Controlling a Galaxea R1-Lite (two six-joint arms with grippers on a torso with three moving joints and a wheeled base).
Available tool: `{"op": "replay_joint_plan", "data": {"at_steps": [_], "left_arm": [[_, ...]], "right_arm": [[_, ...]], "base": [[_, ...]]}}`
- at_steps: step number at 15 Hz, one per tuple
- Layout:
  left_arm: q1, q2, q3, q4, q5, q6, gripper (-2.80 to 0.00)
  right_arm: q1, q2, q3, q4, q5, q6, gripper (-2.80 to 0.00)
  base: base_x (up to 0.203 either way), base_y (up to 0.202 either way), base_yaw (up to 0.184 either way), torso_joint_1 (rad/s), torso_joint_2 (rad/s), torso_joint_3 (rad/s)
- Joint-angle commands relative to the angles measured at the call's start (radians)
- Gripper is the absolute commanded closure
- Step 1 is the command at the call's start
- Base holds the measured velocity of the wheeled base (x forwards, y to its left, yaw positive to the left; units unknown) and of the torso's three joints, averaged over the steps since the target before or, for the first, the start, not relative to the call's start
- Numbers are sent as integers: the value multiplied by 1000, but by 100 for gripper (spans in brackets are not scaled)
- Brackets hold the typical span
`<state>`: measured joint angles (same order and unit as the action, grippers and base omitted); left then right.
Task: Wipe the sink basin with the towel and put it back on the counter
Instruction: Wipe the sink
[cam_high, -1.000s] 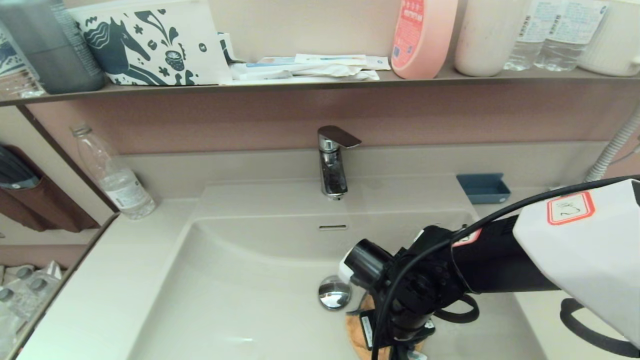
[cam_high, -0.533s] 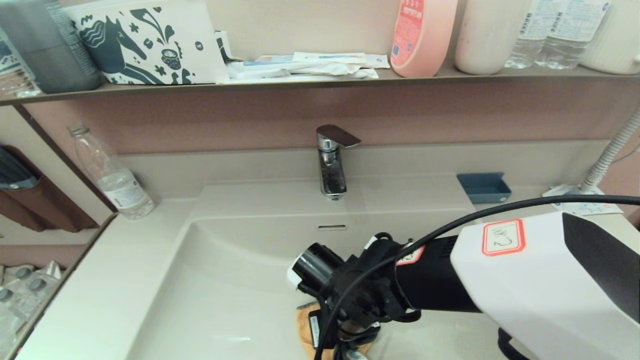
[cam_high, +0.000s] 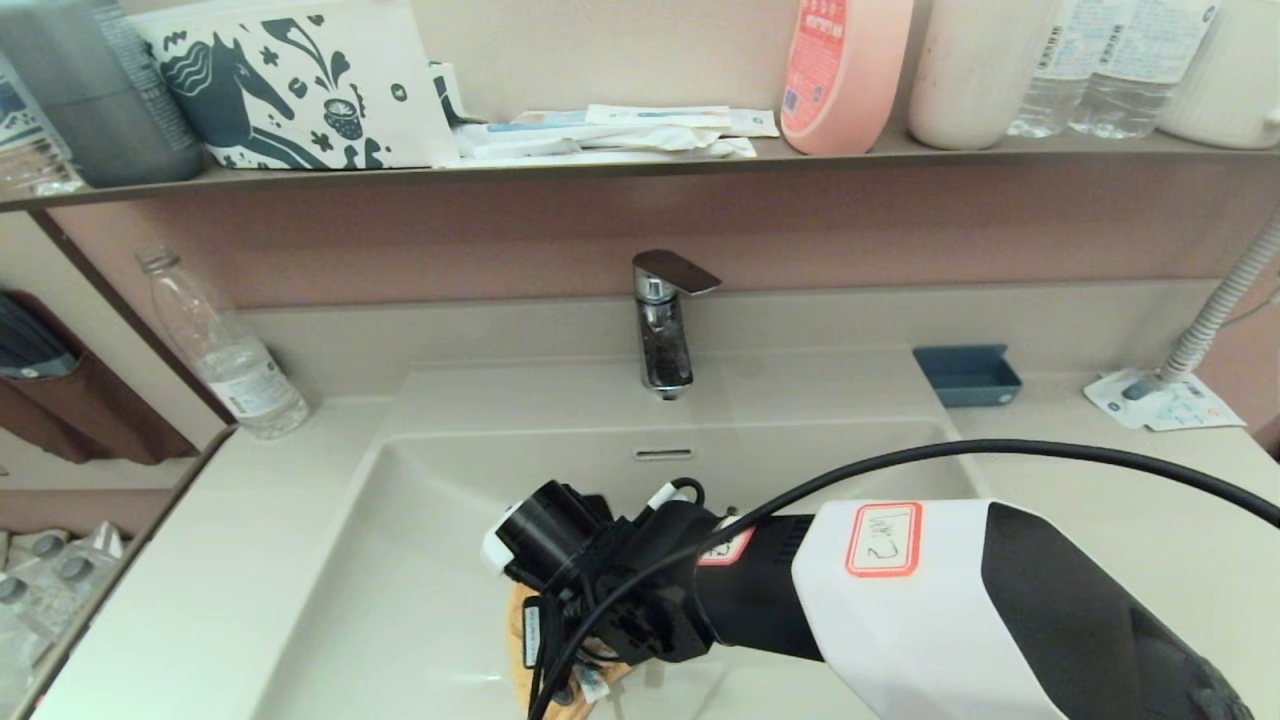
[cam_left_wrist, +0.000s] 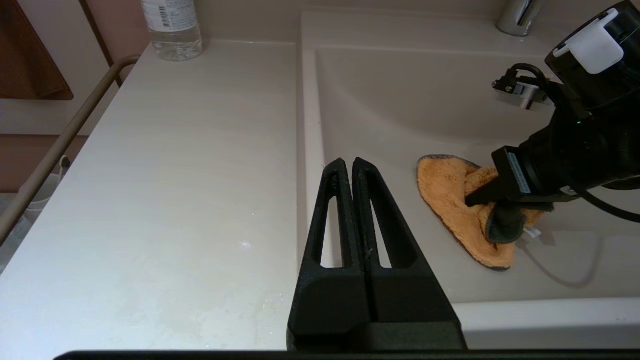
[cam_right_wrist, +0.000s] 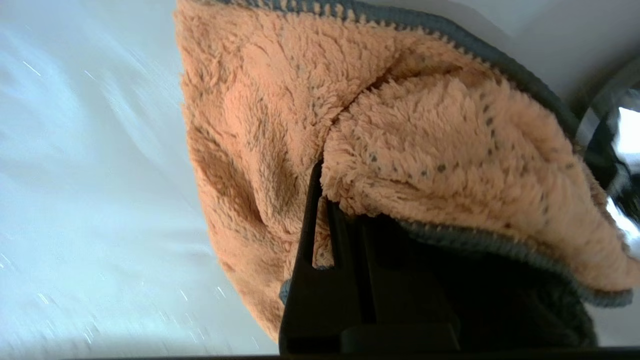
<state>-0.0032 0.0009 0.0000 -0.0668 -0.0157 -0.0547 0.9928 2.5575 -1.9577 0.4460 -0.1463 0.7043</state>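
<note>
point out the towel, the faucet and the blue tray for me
towel (cam_left_wrist: 450, 192), left wrist view, on the orange fuzzy part lying flat in the basin
faucet (cam_high: 662, 340), head view, on the chrome spout body
blue tray (cam_high: 966, 376), head view, on its front wall

Sink basin (cam_high: 420, 560) sits mid-bench (cam_high: 200, 560), faucet (cam_high: 662, 330) behind it at centre. Towel (cam_left_wrist: 452, 200) lies on the basin floor, near front, with the right gripper (cam_left_wrist: 492, 207) on it. Left gripper (cam_left_wrist: 352, 172) hangs over the bench at the basin's left rim. Water bottle (cam_high: 225, 350) at back left of bench, small tray (cam_high: 965, 375) at back right, leaflet (cam_high: 1165, 400) further right. Shelf (cam_high: 600, 168) above faucet carries bottles and boxes.
</note>
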Motion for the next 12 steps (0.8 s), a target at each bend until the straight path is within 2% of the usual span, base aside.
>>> {"op": "replay_joint_plan", "data": {"at_steps": [1,4,7,12], "left_arm": [[0,1,0,-1,0,-2,0],[0,1,0,-1,-1,-1,0],[0,1,0,-1,0,-1,0],[0,1,0,-1,0,-1,0]], "right_arm": [[2,30,-9,-32,-25,4,0],[-21,26,-8,-103,-109,-21,0],[-69,23,3,-95,-279,-79,0],[-137,-40,104,-35,-386,-98,0]], "base": [[0,0,0,0,0,0],[0,0,0,0,0,0],[0,0,0,0,0,0],[0,0,0,0,0,0]]}}
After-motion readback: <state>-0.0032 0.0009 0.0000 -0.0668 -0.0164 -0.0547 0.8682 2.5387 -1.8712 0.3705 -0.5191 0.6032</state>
